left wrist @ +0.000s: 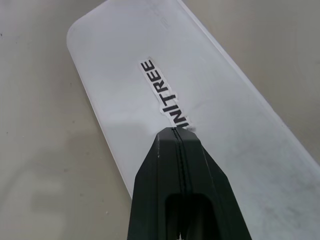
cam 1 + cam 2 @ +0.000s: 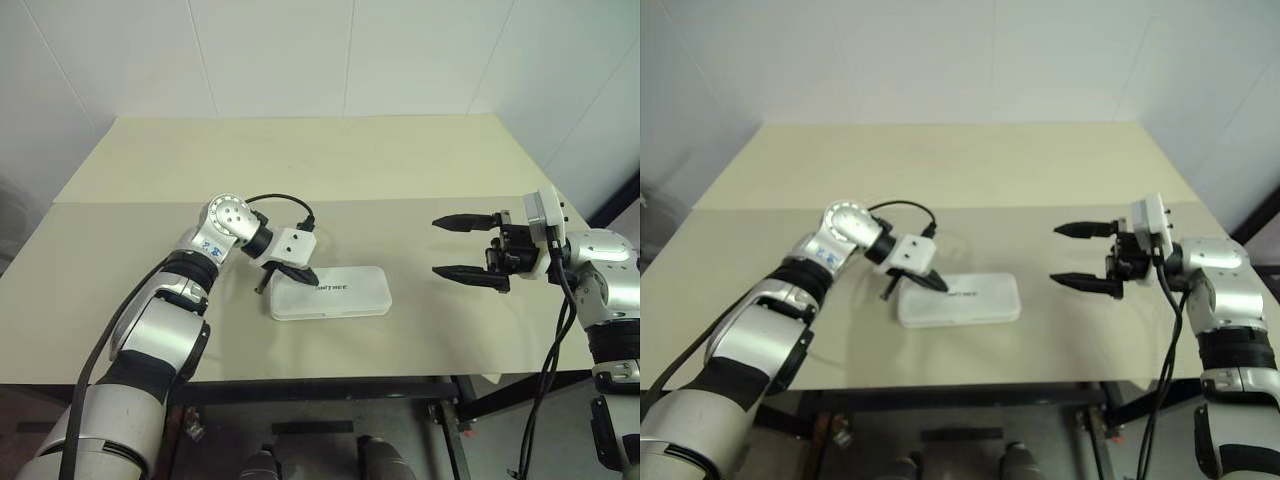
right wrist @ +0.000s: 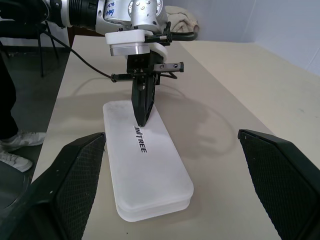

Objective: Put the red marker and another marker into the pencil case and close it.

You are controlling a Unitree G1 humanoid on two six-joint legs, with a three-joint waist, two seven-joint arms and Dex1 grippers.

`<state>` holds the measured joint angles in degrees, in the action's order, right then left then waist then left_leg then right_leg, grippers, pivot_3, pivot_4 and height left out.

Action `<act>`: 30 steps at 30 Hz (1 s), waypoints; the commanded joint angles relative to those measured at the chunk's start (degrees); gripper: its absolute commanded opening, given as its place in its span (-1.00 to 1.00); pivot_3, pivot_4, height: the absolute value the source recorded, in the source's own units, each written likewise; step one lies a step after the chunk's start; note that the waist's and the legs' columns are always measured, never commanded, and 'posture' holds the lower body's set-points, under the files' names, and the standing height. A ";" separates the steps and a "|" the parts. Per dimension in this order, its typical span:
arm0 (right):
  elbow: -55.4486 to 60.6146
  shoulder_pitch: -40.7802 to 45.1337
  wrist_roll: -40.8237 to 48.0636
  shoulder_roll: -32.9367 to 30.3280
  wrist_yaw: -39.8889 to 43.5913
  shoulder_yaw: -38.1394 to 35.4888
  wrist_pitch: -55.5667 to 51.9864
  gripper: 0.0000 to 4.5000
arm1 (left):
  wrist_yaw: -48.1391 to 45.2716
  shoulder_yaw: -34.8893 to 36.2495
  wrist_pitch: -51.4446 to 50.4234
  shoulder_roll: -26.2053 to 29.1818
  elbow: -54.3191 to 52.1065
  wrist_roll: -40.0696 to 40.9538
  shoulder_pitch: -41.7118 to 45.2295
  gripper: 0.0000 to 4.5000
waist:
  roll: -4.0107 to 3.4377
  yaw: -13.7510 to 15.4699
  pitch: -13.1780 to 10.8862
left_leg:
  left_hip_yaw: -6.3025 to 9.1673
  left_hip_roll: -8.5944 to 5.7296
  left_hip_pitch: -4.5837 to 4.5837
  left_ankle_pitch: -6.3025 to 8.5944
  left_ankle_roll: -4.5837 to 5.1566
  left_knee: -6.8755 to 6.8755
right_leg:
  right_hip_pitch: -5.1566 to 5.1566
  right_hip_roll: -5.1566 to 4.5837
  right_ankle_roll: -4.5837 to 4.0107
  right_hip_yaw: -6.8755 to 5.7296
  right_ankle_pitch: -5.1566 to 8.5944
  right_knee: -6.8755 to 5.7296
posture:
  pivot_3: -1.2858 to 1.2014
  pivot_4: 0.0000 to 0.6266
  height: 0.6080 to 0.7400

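The white pencil case [image 2: 345,297] lies flat on the table with its lid closed, the dark UNITREE lettering [image 1: 165,95] facing up. My left gripper [image 2: 304,275] is shut, angled downward, and its tip rests on the lid at the left end of the lettering, as the right wrist view shows from the other side [image 3: 142,120]. My right gripper [image 2: 435,246] hovers level to the right of the case, open and holding nothing, its fingers [image 3: 75,170] pointing at the case. The red marker and the other marker are out of view.
The cream table [image 2: 330,160] stretches back to white walls, with a seam across its middle. Its front edge runs just below the case. In the right wrist view, a crumpled cloth [image 3: 182,20] lies at the table's far end and a person's shoes [image 3: 20,142] stand beside the table.
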<state>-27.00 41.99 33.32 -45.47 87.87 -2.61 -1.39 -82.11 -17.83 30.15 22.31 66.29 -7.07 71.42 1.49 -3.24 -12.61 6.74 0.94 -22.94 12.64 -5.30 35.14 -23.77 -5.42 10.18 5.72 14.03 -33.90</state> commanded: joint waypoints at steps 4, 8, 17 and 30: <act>2.42 0.30 0.25 -0.73 3.51 -2.07 -0.61 1.00 | -4.77 12.18 -0.78 -0.80 0.05 11.49 -0.42 -0.99 | -0.01 0.00 -0.01 | 0.02 0.00 -0.12 0.01 0.00 -0.03 | -0.08 -0.01 0.01 0.00 0.00 0.00 | 0.03 -0.52 1.00; 2.75 0.03 0.12 -0.80 3.14 -2.14 -1.07 1.00 | -7.85 20.98 -3.53 -1.45 -1.03 20.49 -2.04 -0.99 | -0.02 -0.05 -0.01 | 0.02 0.00 -0.11 0.05 0.06 -0.09 | -0.15 -0.01 0.02 0.00 0.00 -0.10 | 0.03 -0.52 1.00; 2.52 -0.11 -0.37 -0.80 2.72 -2.46 -1.76 1.00 | -10.39 18.81 -17.25 4.45 -11.67 27.98 -11.33 0.13 | -0.06 -0.29 -0.04 | 0.06 -0.01 -0.10 0.06 0.07 -0.09 | -0.18 0.00 0.01 0.00 0.02 -0.22 | 0.03 -0.52 1.00; 5.69 -3.22 0.24 -3.50 1.90 -4.93 -4.53 1.00 | -10.39 17.03 -23.35 13.04 -19.84 35.00 -17.95 0.98 | -0.06 0.06 -0.04 | 0.07 -0.01 -0.07 0.04 0.03 -0.06 | -0.19 0.00 -0.05 0.00 0.04 -0.32 | 0.03 -0.52 1.00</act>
<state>-23.67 38.97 32.67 -47.02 87.65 -5.08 -5.16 -86.08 -2.21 7.43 34.18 48.12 26.16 53.26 1.43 -3.18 -12.65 6.81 0.93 -23.02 12.68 -5.26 35.08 -23.96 -5.42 10.12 5.72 14.08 -34.22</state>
